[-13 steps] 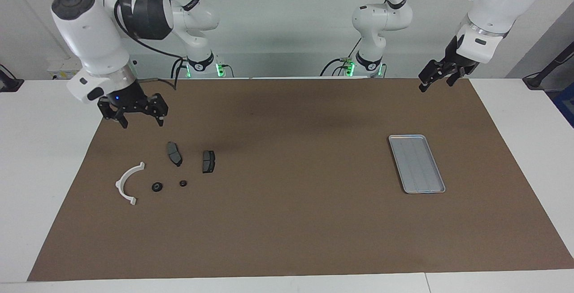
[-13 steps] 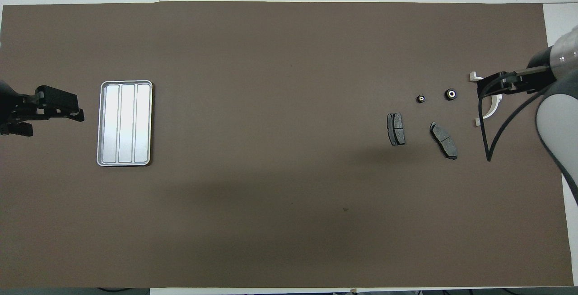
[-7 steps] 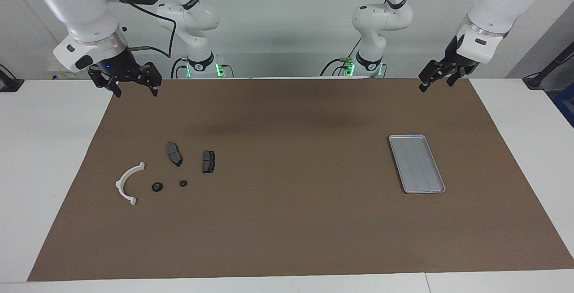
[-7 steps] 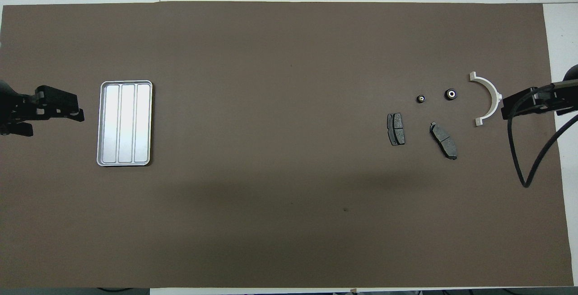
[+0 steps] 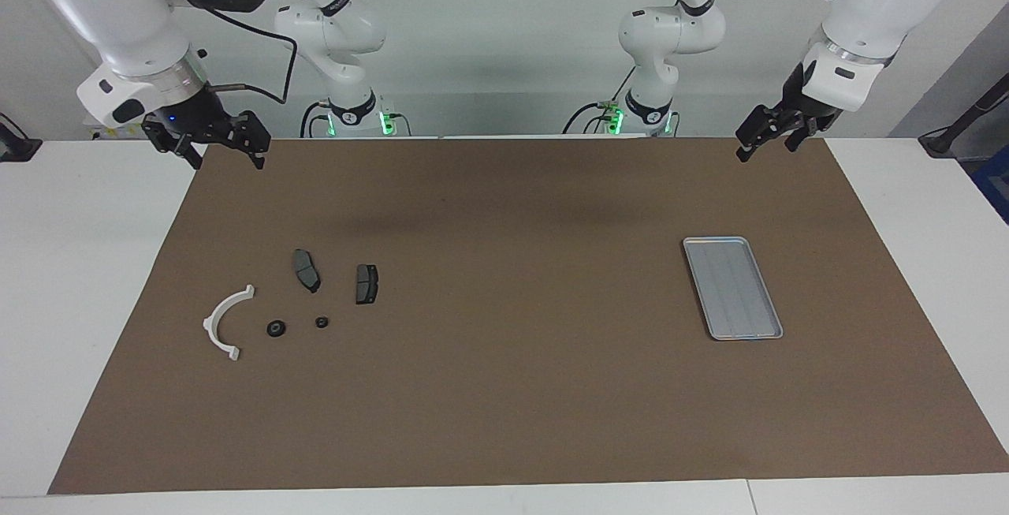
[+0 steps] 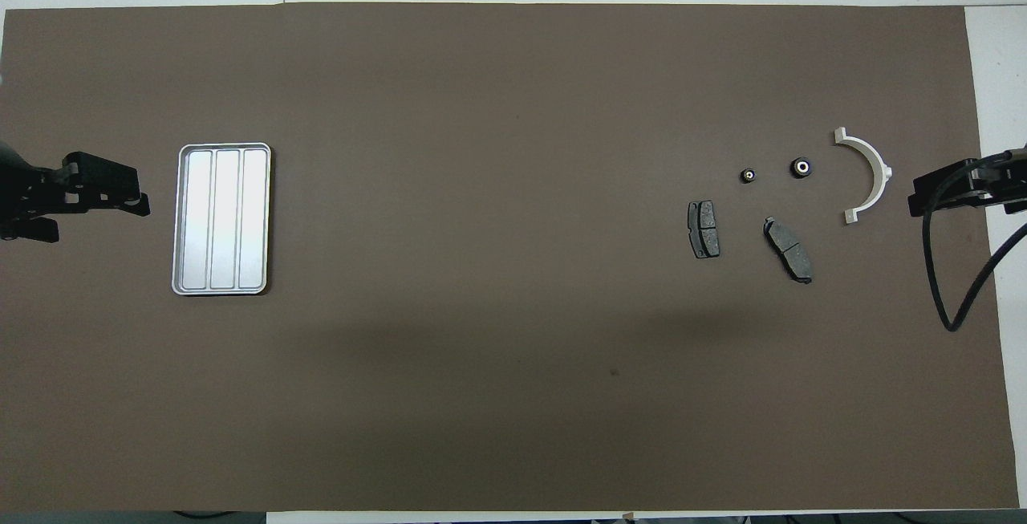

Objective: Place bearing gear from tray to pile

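My right jaws (image 5: 223,152) had lifted away, open and empty; the bearing gear (image 5: 276,328) lay below them in the pile, the tray (image 5: 732,288) bare; left jaws (image 5: 763,139) waited, open and empty too.

Silver tray (image 5: 732,287) flat toward left arm's end of bench, ridged, nothing in it. Pile (image 5: 295,302) toward right arm's end: white arc bracket (image 5: 225,321), two dark pads, two small black bearing gears (image 5: 276,328) at the pads' 6 o'clock in the facing view.

You get even, bright light from above; soft broad shadows lie across the brown mat (image 5: 504,389), the tray (image 6: 222,219) glares pale in the overhead view, and both views stay sharp.
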Robot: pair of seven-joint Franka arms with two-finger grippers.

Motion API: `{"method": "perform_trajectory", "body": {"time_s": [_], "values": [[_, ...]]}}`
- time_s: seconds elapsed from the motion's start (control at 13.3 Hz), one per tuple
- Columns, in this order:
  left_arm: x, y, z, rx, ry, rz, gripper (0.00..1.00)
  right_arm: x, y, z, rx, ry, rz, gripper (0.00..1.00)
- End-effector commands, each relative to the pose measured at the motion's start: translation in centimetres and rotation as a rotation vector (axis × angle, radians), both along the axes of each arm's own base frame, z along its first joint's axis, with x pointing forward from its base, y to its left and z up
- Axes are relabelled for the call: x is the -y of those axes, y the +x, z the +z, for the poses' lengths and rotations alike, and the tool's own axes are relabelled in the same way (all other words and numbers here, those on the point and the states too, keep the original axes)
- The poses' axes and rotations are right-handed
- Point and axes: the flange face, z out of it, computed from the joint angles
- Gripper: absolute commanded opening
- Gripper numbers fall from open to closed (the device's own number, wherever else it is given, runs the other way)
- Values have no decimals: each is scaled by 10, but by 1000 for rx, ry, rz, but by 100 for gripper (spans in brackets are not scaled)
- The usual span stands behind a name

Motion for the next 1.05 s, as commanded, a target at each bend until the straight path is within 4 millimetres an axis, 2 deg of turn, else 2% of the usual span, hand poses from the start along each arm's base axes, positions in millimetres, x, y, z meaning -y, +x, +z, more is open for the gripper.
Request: {"method": "perform_trajectory", "body": {"time_s": [0.0, 0.98], "values": [[-2, -10, 1, 13, 19, -5, 100, -3, -8, -3, 16, 18, -4, 100], [-2, -10, 1, 13, 19, -5, 100, 8, -9, -4, 8, -3, -35, 100]]}}
